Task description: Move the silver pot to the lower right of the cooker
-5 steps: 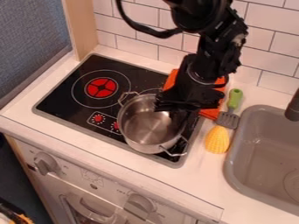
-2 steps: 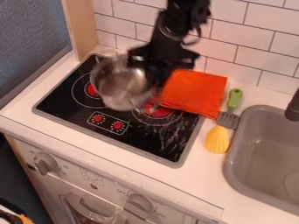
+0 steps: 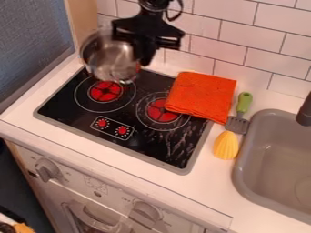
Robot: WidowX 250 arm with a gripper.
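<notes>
Silver pot (image 3: 109,58) directly left of pincer (image 3: 144,58), touching it. Pincer closed on silver pot's right-hand side, exact finger gap hidden. Cooker (image 3: 81,117) below pincer.

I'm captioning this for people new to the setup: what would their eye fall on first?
Probably the shiny silver pot, held up by the black gripper above the cooktop's back left part. Next comes the bright orange cloth, lying across the cooktop's back right edge, then the two red burners on the black surface.
</notes>
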